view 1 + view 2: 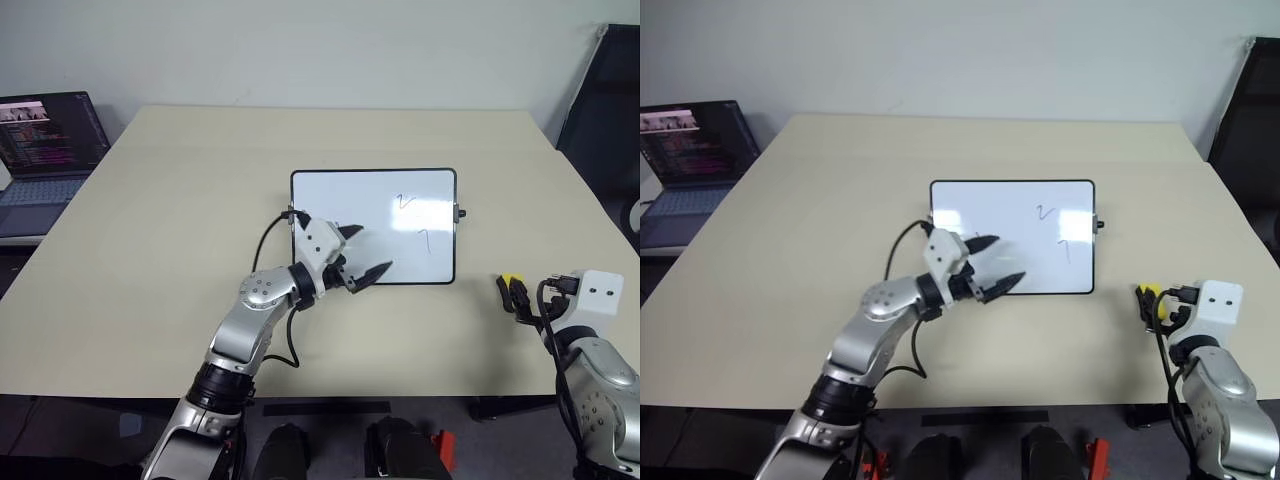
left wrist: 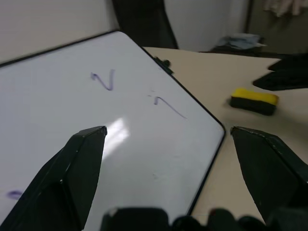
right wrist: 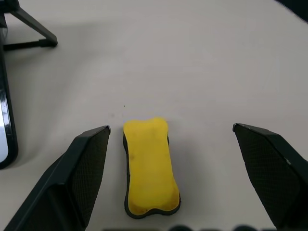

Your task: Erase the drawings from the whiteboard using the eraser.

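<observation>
Looking down over the table, I saw the whiteboard propped up at a tilt at its middle, with the eraser off to my right of it, well apart from the frame. My right gripper hung just over the eraser, jaws spread wide with nothing in them; the yellow block lay between the two fingers, closer to one finger than the other, touching neither as far as I could tell. My left gripper hovered over the board's near edge, also open wide and empty.

I counted two drawings on the board's right half, a tick and a hook-like stroke, plus a faint mark near the left gripper.

I judged the eraser light and a little soft: a foam-like yellow top, waisted like a bone, over a dark pad underneath. That narrow waist looked the best place to pinch, across the short sides, with the dark face kept downward for wiping. It seemed unlikely to slip or break, though a squeeze near one end might tilt it.

The board looked thin, stiff and smooth, so I expected it could slide under wiping unless the left gripper steadied it.
</observation>
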